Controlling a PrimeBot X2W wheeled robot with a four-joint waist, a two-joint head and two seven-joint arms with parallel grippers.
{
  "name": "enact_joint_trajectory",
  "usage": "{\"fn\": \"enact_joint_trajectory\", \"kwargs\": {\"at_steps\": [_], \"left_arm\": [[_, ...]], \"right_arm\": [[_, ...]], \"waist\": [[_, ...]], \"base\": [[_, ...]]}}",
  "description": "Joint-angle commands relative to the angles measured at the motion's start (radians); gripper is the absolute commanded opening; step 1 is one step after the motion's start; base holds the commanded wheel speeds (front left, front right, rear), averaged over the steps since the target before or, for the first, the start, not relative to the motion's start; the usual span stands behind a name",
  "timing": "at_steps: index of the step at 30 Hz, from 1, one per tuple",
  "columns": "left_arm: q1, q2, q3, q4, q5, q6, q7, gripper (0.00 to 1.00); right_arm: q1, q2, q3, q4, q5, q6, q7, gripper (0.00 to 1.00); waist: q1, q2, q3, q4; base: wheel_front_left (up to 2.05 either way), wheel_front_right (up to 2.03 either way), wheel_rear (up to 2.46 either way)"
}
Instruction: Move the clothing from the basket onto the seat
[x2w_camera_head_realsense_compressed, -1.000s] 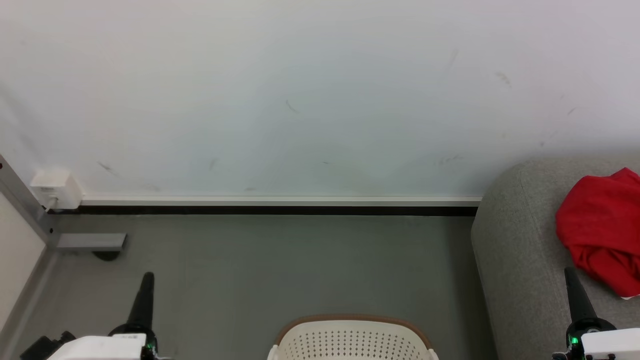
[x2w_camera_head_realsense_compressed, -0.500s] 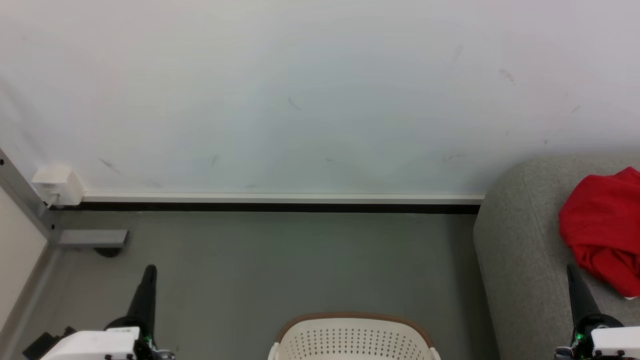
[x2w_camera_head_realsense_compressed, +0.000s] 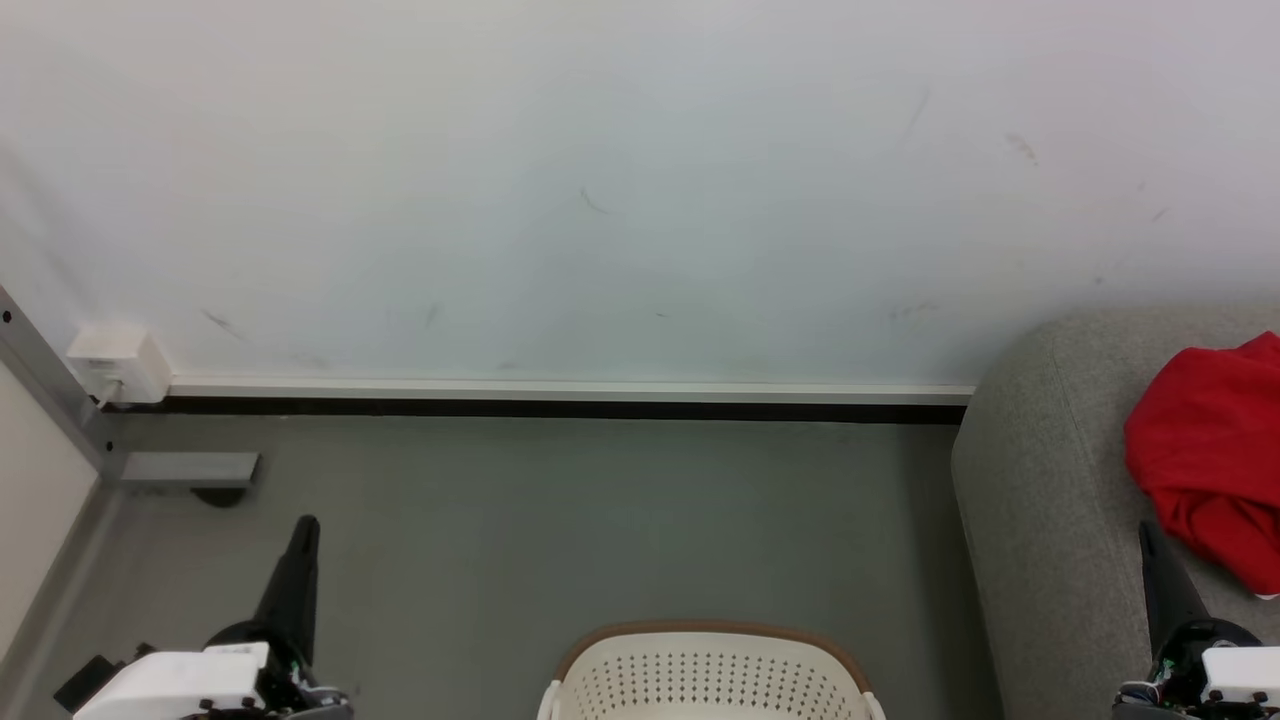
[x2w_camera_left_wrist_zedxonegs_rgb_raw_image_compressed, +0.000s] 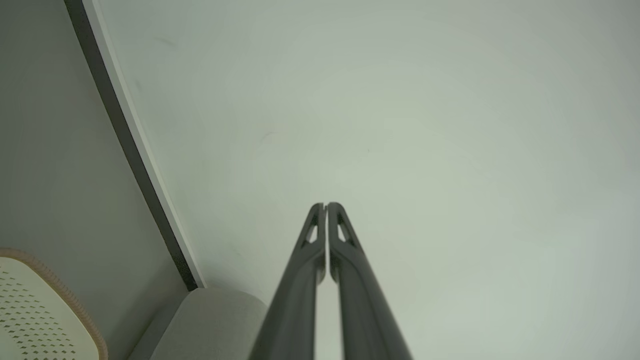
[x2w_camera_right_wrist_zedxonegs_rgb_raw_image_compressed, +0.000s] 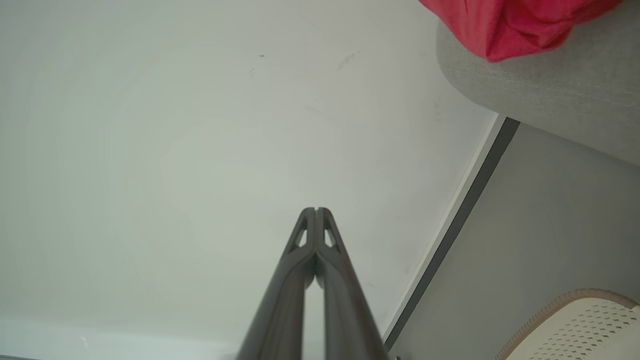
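The red clothing (x2w_camera_head_realsense_compressed: 1210, 450) lies crumpled on the grey seat (x2w_camera_head_realsense_compressed: 1040, 470) at the right edge of the head view; the right wrist view has the clothing (x2w_camera_right_wrist_zedxonegs_rgb_raw_image_compressed: 510, 22) on the seat (x2w_camera_right_wrist_zedxonegs_rgb_raw_image_compressed: 560, 95) at its top right. The cream basket (x2w_camera_head_realsense_compressed: 705, 675) with a brown rim stands on the floor at the bottom centre, its inside hidden; the basket (x2w_camera_left_wrist_zedxonegs_rgb_raw_image_compressed: 35, 310) (x2w_camera_right_wrist_zedxonegs_rgb_raw_image_compressed: 580, 325) also sits in a corner of each wrist view. My left gripper (x2w_camera_head_realsense_compressed: 305, 525) (x2w_camera_left_wrist_zedxonegs_rgb_raw_image_compressed: 326, 205) is shut and empty over the floor, left of the basket. My right gripper (x2w_camera_head_realsense_compressed: 1148, 528) (x2w_camera_right_wrist_zedxonegs_rgb_raw_image_compressed: 316, 209) is shut and empty, beside the clothing's lower edge.
A white wall (x2w_camera_head_realsense_compressed: 600, 200) with a dark baseboard (x2w_camera_head_realsense_compressed: 560, 408) runs across the back. A white socket box (x2w_camera_head_realsense_compressed: 115, 362) and a grey metal frame leg (x2w_camera_head_realsense_compressed: 185, 468) sit at the far left. Grey floor (x2w_camera_head_realsense_compressed: 600, 520) lies between the basket and the wall.
The whole head view has shifted slightly, so the camera has moved. Both grippers stay shut, and the clothing rests in the same place on the seat.
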Motion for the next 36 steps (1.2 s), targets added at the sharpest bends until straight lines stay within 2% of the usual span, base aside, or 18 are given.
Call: {"fn": "enact_joint_trajectory", "kwargs": {"at_steps": [1, 9, 36], "left_arm": [[-0.014, 0.007, 0.001, -0.006, -0.031, 0.001, 0.008, 0.0], [-0.018, 0.008, 0.0, -0.011, -0.081, 0.005, 0.019, 0.0], [-0.017, 0.007, 0.0, -0.012, -0.078, 0.005, 0.019, 0.0]], "right_arm": [[-0.013, -0.008, 0.002, -0.005, 0.024, -0.002, -0.003, 0.0], [-0.018, -0.026, 0.018, -0.008, 0.091, -0.002, -0.008, 0.0], [-0.015, -0.086, 0.094, -0.026, 0.158, -0.002, -0.071, 0.0]], "waist": [[0.0, 0.0, 0.001, 0.001], [0.0, 0.0, 0.005, 0.004], [0.0, 0.0, 0.006, 0.004]], "base": [[0.0, 0.0, 0.0], [0.0, 0.0, 0.0], [0.0, 0.0, 0.0]]}}
